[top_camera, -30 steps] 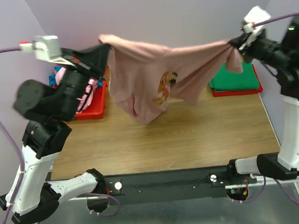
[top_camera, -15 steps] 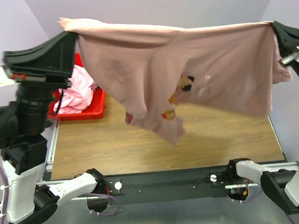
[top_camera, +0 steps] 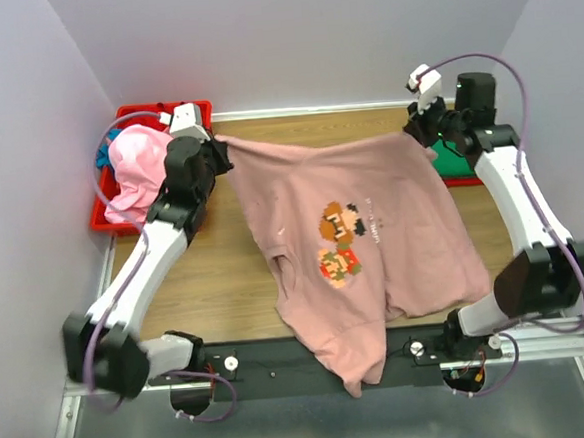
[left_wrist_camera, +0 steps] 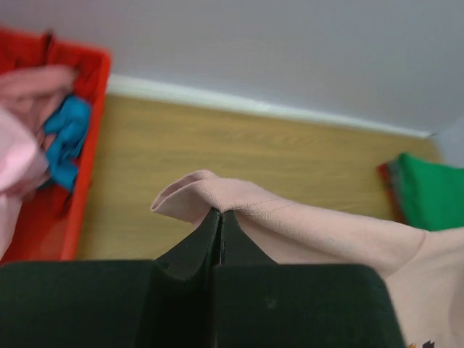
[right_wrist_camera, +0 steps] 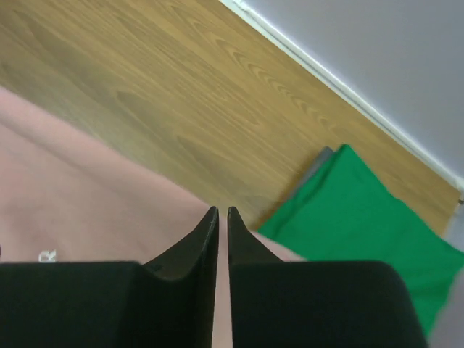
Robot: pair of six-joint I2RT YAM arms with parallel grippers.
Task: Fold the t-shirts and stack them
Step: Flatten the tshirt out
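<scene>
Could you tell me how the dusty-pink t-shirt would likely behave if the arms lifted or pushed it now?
Probably floppy: the pink t-shirt lies wrinkled, its lower end drooping over the table's near edge. Likely light, since closed jaws pinching just two corners hold its far edge. Pushed, it would probably bunch, not slide.

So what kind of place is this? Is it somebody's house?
Probably not a house, more like a robot lab test booth. Two robot arms are bolted to a wooden table, plain walls box it in, and the left gripper and right gripper hold a dusty-pink t-shirt near a red bin.
</scene>
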